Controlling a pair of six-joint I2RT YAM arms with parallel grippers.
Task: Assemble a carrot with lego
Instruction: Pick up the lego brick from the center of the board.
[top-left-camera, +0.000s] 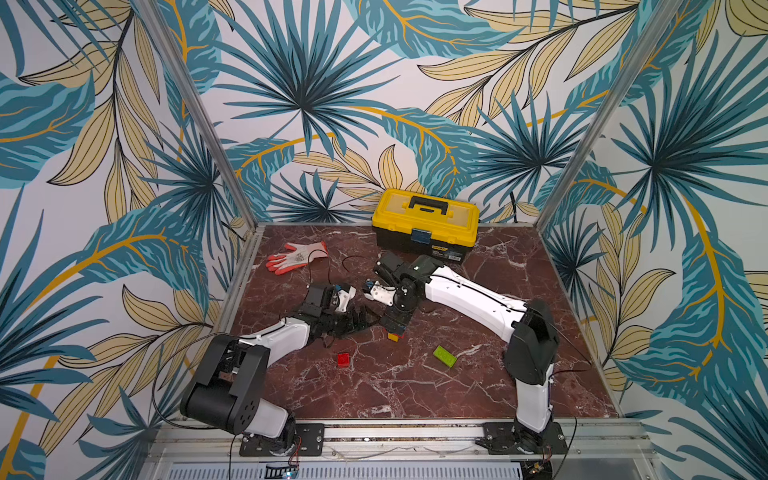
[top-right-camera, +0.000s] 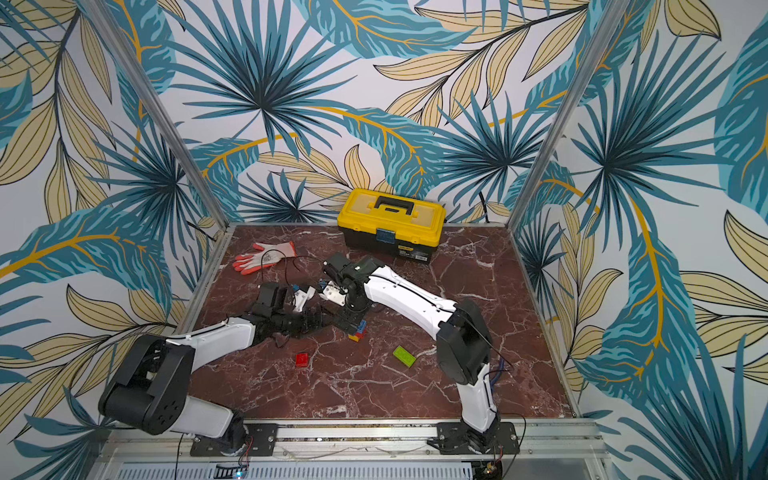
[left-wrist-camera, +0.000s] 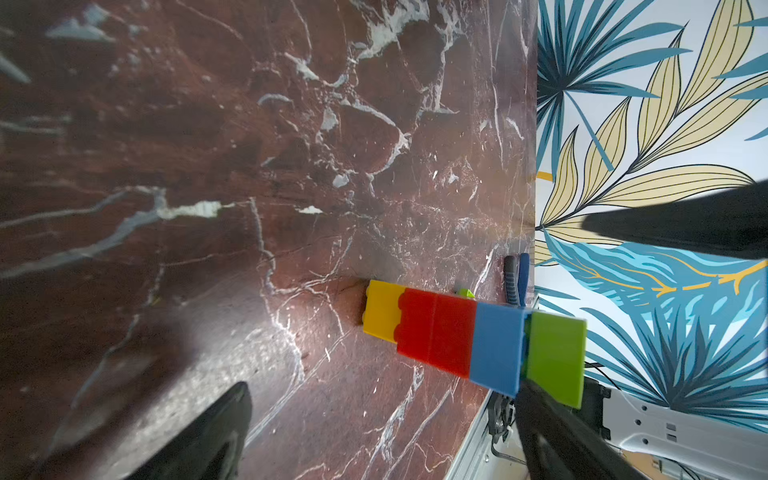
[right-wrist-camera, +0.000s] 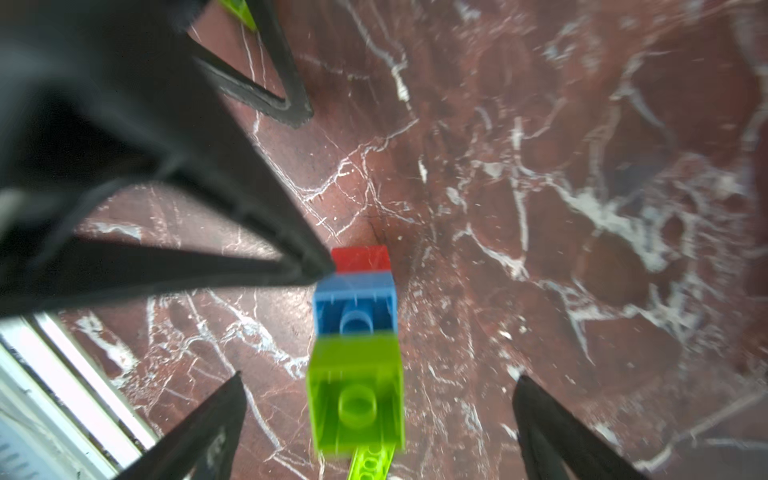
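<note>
a yellow-and-black toolbox (top-left-camera: 426, 224) sits shut at the back of the red marble counter (top-left-camera: 415, 390), against the leaf-patterned wall (top-left-camera: 299, 104). a white glove (top-left-camera: 296, 255) with orange fingertips lies flat near the back left, well apart from the toolbox.

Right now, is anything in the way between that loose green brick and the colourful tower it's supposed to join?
Nothing lies on the table between the green brick and the carrot. But the right gripper hangs open directly over the carrot's top, where the brick would likely go.
</note>
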